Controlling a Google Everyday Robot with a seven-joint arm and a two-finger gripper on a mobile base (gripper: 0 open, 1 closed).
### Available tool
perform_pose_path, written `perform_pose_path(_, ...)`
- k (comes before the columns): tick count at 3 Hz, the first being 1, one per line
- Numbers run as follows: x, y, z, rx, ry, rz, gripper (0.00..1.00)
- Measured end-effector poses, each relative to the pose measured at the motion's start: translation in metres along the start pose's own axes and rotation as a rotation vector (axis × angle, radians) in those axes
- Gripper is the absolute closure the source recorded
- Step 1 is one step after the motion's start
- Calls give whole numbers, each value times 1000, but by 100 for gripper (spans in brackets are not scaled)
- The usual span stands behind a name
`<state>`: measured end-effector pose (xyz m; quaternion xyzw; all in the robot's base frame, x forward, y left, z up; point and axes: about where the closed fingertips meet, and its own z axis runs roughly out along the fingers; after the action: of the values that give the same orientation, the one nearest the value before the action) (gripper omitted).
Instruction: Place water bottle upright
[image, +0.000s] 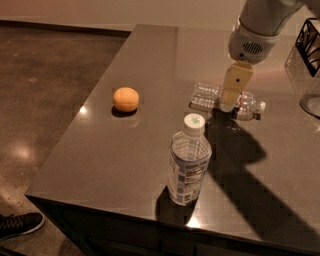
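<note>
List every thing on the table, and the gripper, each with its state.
water bottle: lying on its side, cap on, not yet upright.
wider bottle: standing upright, cap on.
orange: resting on the table, apart from both bottles.
gripper: pointing down over the water bottle's middle.

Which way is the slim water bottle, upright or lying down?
Lying down: the water bottle rests on its side on the table. The hand is over its middle.
</note>
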<state>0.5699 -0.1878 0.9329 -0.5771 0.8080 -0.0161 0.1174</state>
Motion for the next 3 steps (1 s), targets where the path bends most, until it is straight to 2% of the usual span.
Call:
perform_pose_path(1, 1, -9, 17, -14, 7, 24, 0)
perform_pose_path(3, 18, -23, 43, -33, 36, 75, 0)
